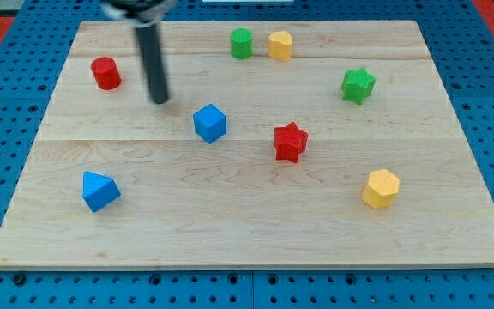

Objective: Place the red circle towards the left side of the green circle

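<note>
The red circle is a short red cylinder near the board's upper left. The green circle is a short green cylinder at the view's top, middle, right beside a yellow heart block. My tip is the lower end of a dark rod coming down from the view's top. It stands to the right of and slightly below the red circle, apart from it, and well left of and below the green circle.
A blue cube lies right of and below my tip. A red star, a green star, a yellow hexagon and a blue wedge-like block lie elsewhere on the wooden board.
</note>
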